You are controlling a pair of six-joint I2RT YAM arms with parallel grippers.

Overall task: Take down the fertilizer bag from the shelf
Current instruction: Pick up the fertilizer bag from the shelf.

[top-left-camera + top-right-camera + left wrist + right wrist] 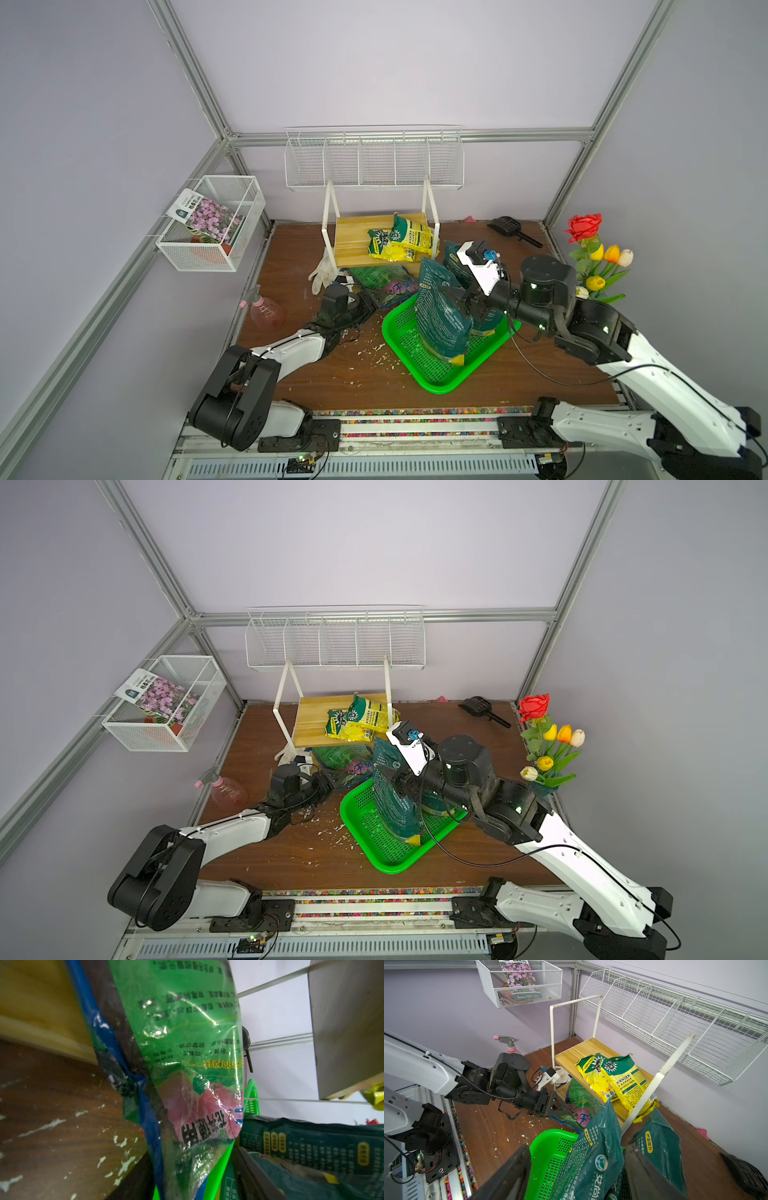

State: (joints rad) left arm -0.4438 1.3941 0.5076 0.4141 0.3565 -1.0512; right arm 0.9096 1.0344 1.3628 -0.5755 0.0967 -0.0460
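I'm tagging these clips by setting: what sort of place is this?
Likely a mock gardening corner inside a robot test cell: yellow fertilizer bags on a wooden shelf, a spray bottle, flowers.

2 yellow-green fertilizer bags [401, 243] lie flat, overlapping, on top board of wood shelf [351, 243] w/ white legs.
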